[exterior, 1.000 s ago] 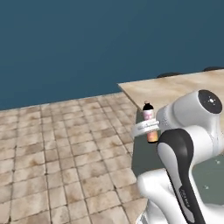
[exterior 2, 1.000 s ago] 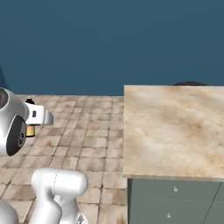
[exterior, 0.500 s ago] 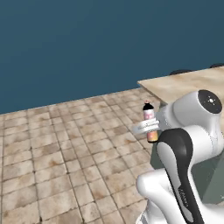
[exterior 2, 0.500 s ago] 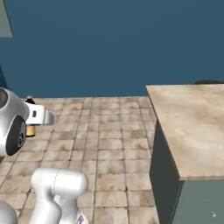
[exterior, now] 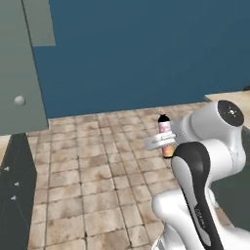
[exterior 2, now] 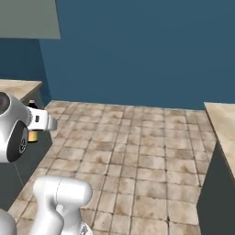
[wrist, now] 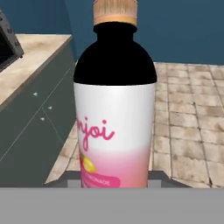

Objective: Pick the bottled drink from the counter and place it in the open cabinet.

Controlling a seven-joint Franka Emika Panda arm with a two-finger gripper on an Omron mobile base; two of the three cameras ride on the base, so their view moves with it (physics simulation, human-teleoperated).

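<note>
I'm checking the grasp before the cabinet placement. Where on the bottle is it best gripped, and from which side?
Grip the bottle around its straight white label band, coming in level from the side. It stands upright, and the body there is an even cylinder, while the dark shoulder above narrows to the cap. The gripper already holds it that way, clamped about mid-body, cap up.

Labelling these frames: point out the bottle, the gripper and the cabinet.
bottle (wrist: pixel 114 131), hand view, white label
gripper (exterior: pixel 165 141), left base view, around the bottle's middle
cabinet (exterior: pixel 22 73), left base view, door panel
</note>
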